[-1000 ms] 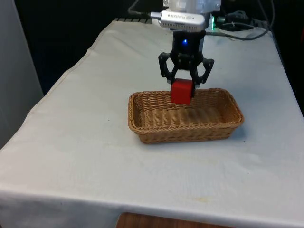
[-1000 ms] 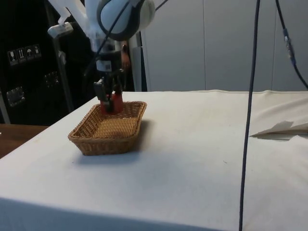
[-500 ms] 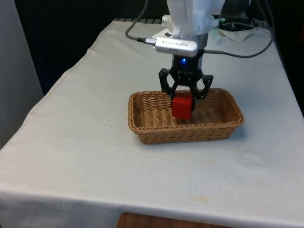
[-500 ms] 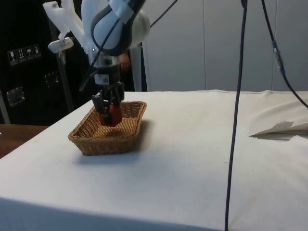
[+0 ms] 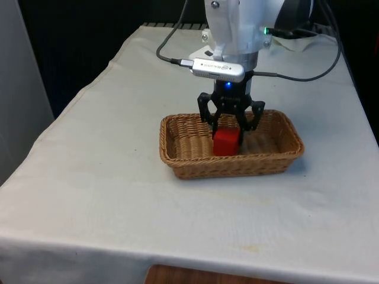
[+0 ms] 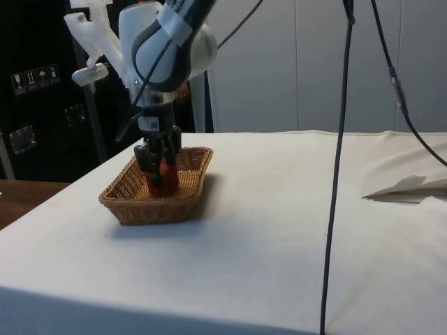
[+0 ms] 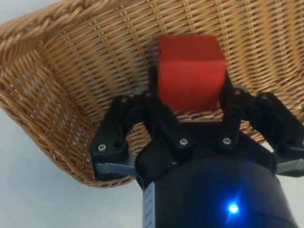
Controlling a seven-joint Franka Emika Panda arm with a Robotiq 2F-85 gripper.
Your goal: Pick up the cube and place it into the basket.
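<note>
White cloth [image 5: 106, 195] covers the table on which the work proceeds, with black curtain behind. At the centre of activity, the gripper [image 5: 231, 129] stands lowered into the wicker basket [image 5: 177, 165], its two fingers pressed against opposite faces of the red cube [image 5: 225, 142], which it holds pinched between them (the wrist view confirms contact on both sides of the cube [image 7: 191, 72]). From the side, the cube [image 6: 163, 178] sits below the basket's rim [image 6: 150, 201], inside the walls; whether it touches the woven floor cannot be determined. The basket lies lengthwise across the front view, roughly mid-table, and the gripper works near its middle. A dark cable [image 6: 339, 160] hangs down in the foreground of the side view, well apart from the basket. Assessment: pick-up and carry are complete and the cube is within the basket; what remains is to release it and lift the arm away.
</note>
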